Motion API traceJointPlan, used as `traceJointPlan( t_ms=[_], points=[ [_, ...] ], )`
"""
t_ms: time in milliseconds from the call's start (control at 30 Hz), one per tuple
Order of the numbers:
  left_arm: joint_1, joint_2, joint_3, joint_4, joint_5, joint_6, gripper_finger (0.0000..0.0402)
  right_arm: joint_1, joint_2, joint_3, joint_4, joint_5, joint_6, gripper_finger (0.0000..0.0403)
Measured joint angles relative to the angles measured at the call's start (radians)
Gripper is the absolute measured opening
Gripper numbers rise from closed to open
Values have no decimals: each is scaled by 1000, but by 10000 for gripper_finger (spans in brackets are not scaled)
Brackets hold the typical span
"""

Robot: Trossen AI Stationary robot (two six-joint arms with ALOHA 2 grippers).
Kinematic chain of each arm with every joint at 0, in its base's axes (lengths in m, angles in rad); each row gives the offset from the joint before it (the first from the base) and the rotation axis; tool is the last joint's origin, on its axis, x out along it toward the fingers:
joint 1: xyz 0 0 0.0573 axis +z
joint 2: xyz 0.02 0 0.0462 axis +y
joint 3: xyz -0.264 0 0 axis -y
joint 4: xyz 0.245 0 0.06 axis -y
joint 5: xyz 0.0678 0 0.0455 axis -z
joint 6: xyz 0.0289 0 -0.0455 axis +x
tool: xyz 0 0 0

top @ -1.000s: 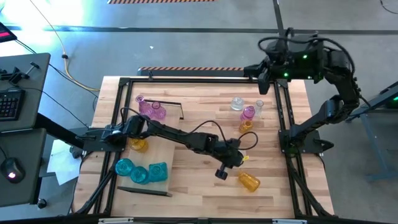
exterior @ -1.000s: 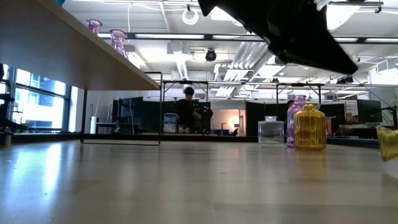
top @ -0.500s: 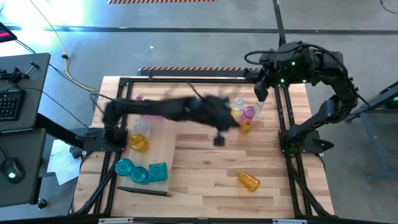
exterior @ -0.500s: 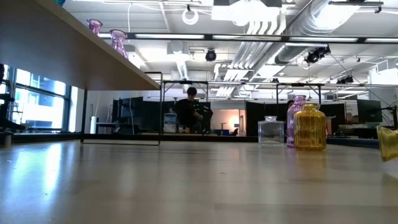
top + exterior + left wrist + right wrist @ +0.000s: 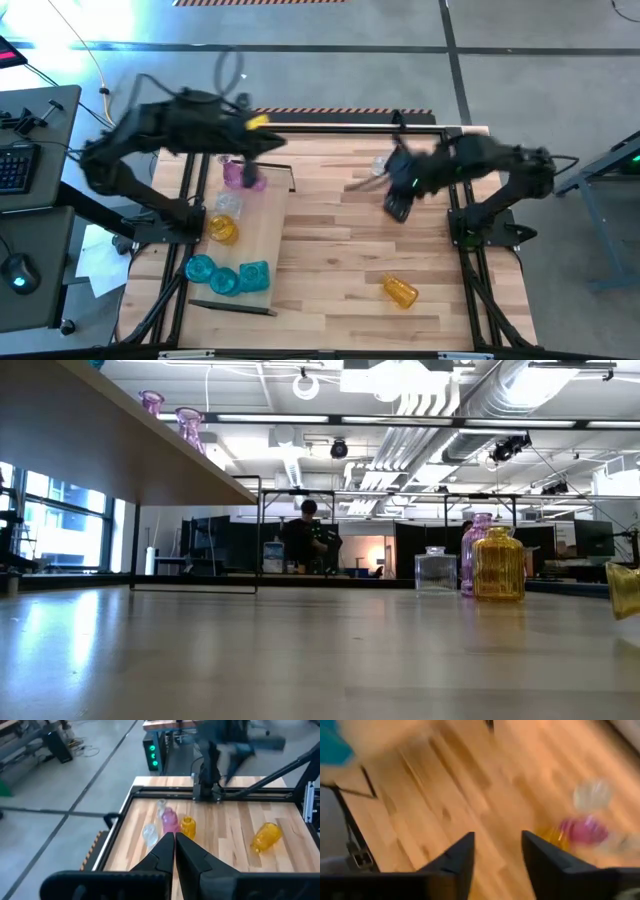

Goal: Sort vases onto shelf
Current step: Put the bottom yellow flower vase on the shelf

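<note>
While sweeping high over the counter, well to the right of the shelf (image 5: 262, 235), right hand (image 5: 497, 837) spread wide, nothing between the fingers. Closing in, by the look of it, on the toppled amber vase, not the standing four well off the shelf's right side: two clear bottles (image 5: 150, 834), pink vase (image 5: 170, 820), amber jar (image 5: 188, 826), packed nearly shoulder to shoulder. Blurred in the high view, so hard to call the exact target.

Left hand (image 5: 174, 842) up high beyond the shelf's pink end, fingers pressed together, carrying nothing, looking across at that same standing group.

On the shelf already: pink pair (image 5: 243, 175) at one end, then clear glass (image 5: 228, 203), amber pot (image 5: 222, 231), and teal group (image 5: 226, 276) at the other end. One amber vase (image 5: 400, 292) lying on its side on the bare counter, well right of the shelf's teal end.

Now the tricky bit. Pick the toppled vase and commit. Come in from the open side, away from the standing group, so a spread finger clips nothing. Drop level with the belly or neck, centre it, then squeeze gently; slick glass, likely to twist or skid under a lopsided pinch. Lift straight up before swinging shelfward. Set down beside matching colour: pink with pink, amber by amber. Take the toppled one first, and mind it rolling.
</note>
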Motion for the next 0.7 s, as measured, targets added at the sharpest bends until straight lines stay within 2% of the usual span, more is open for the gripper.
traceJointPlan(
  t_ms=[133,267,467,600,700],
  points=[
    [0,-101,-12,-101,-24,-47,5,106,0,-226,140,-84,193,225],
    [0,-174,-37,-176,-26,-89,5,206,0,-439,412,-133,387,270],
    [0,-266,-130,-195,-24,-99,5,291,0,-721,768,-247,623,282],
    [0,-306,-204,-194,-23,-100,5,311,0,-850,822,-311,690,282],
    [0,-328,-259,-195,-23,-110,5,309,1,-898,824,-325,685,282]
  ],
)
